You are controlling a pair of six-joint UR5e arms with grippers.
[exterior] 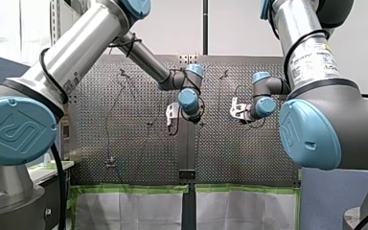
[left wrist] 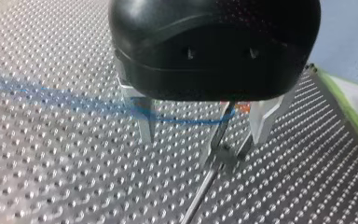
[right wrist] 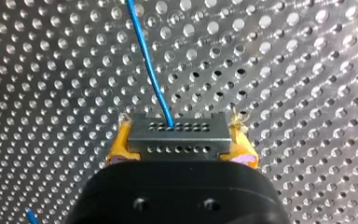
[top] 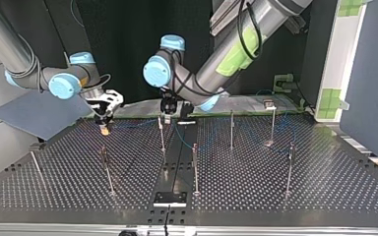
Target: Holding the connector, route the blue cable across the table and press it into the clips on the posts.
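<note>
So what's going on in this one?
My right gripper is shut on the connector, and the cable runs out of it over the table. My left gripper is open and straddles the cable beside a post. I cannot tell whether the cable is in that post's clip yet.
</note>
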